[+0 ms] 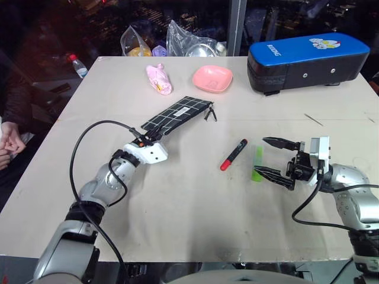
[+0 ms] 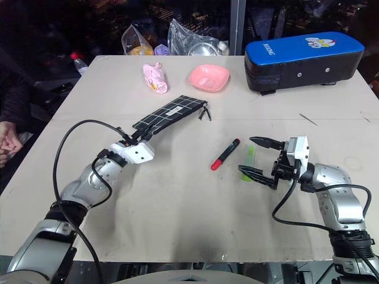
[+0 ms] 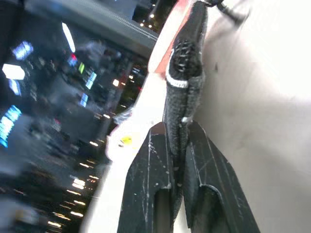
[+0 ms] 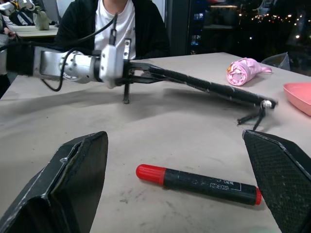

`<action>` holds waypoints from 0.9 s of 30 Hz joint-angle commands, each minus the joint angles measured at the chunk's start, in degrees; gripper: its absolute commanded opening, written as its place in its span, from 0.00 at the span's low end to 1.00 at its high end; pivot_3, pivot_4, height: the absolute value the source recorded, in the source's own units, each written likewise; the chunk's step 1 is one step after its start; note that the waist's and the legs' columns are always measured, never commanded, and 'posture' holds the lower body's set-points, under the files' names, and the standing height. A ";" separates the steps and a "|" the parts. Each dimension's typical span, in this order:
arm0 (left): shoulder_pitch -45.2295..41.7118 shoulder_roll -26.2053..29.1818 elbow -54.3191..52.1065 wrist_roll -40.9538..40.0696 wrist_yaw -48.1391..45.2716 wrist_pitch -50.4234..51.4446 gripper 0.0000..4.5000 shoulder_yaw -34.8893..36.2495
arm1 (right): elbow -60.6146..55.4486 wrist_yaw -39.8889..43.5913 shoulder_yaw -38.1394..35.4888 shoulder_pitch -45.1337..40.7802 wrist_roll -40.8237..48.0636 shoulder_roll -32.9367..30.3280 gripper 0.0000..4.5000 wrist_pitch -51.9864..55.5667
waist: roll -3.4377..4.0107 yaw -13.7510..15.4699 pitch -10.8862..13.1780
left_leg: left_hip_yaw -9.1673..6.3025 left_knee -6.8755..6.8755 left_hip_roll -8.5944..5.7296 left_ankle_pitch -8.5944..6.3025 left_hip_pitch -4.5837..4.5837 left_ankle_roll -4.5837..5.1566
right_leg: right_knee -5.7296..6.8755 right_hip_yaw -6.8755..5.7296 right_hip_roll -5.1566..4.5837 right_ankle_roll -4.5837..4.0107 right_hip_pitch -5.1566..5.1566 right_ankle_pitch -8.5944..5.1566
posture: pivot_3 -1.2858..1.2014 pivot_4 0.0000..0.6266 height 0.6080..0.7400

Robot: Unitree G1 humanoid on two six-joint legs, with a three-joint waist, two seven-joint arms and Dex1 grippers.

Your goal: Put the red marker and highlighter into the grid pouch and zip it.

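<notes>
The grid pouch [image 1: 177,113] is black with white lines. Its far end is held up off the table and its near end is lifted, with my left gripper [image 1: 148,137] shut on that edge. The left wrist view shows both fingers [image 3: 150,170] clamped on the fabric [image 3: 187,73]. The red marker [image 1: 234,154], a dark barrel with red ends, lies mid-table. The light-green highlighter [image 1: 258,163] lies just right of it. My right gripper [image 1: 260,155] hovers open over the highlighter, pointing left, one finger on each side. The marker [image 4: 199,181] lies just beyond its fingertips.
A large blue and black case [image 1: 308,59] stands at the back right. A pink bowl [image 1: 212,78] and a pink folded item [image 1: 159,78] lie behind the pouch. Plastic bags [image 1: 189,41] sit at the far edge. A person's hands [image 1: 9,142] are at the left.
</notes>
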 commanded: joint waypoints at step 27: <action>13.26 -5.81 -44.81 -38.11 -27.92 39.91 0.05 7.17 | -4.79 -21.70 5.59 -15.13 -13.02 0.28 1.00 9.81 | -0.17 0.00 0.14 | -0.01 0.02 0.03 0.01 -0.03 0.01 | -0.04 0.04 0.36 -0.25 -0.01 -0.14 | 0.52 0.24 0.89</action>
